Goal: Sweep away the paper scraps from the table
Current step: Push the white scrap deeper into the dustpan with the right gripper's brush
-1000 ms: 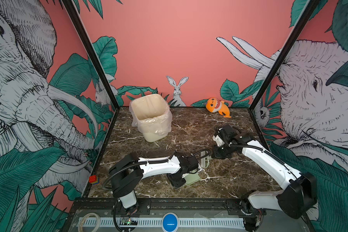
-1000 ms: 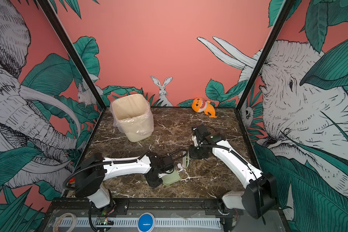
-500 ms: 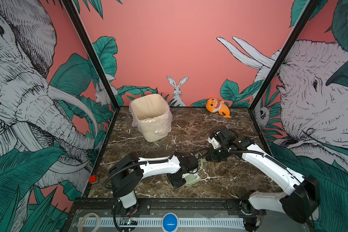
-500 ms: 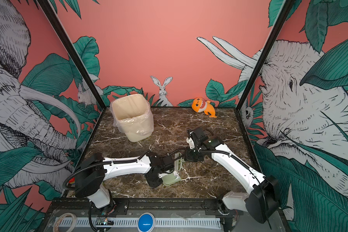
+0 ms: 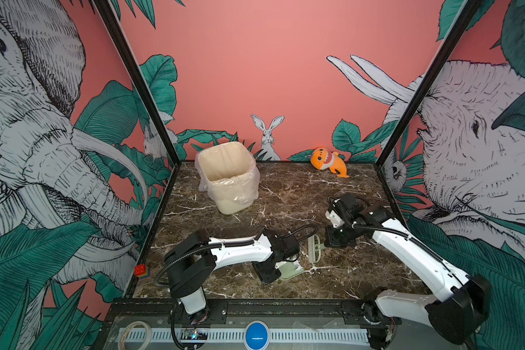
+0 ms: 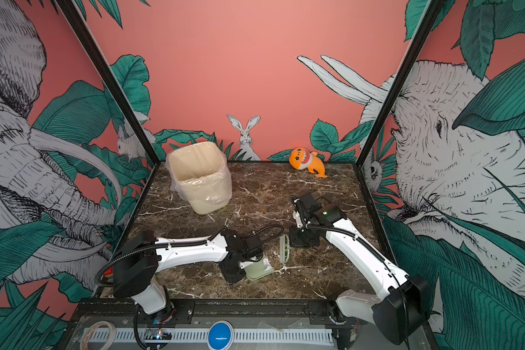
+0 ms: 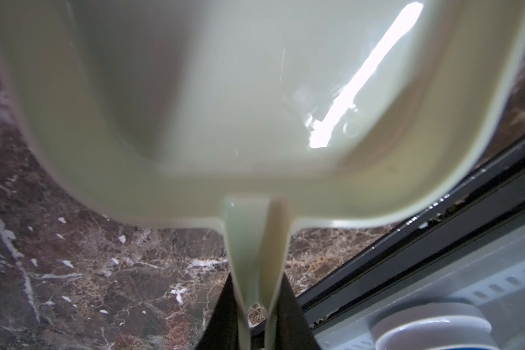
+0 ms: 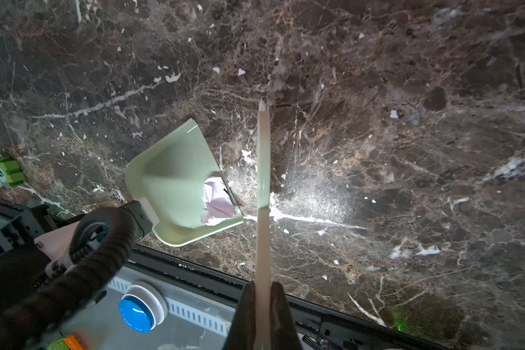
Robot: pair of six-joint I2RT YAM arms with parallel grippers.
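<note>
My left end effector (image 7: 256, 306) pinching the handle of the pale green plastic dustpan (image 8: 170, 181), pan resting on the dark brown marble bench (image 5: 285, 194) at lower centre in both top views, crumpled white and pink paper scraps (image 8: 217, 201) inside its mouth, my right end effector (image 8: 262, 291) clamped on the pale green brush (image 5: 315, 248), just right of the pan

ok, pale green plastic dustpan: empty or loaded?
Not empty: crumpled white and pale pink paper scraps lie just inside the front lip of the pale green plastic dustpan, in the right wrist view.

bin (image 5: 234, 197): plastic-lined, upright | plush shark (image 5: 326, 160): orange (well apart from bin) | dustpan (image 8: 170, 169), brush (image 5: 315, 250): pale green
</note>
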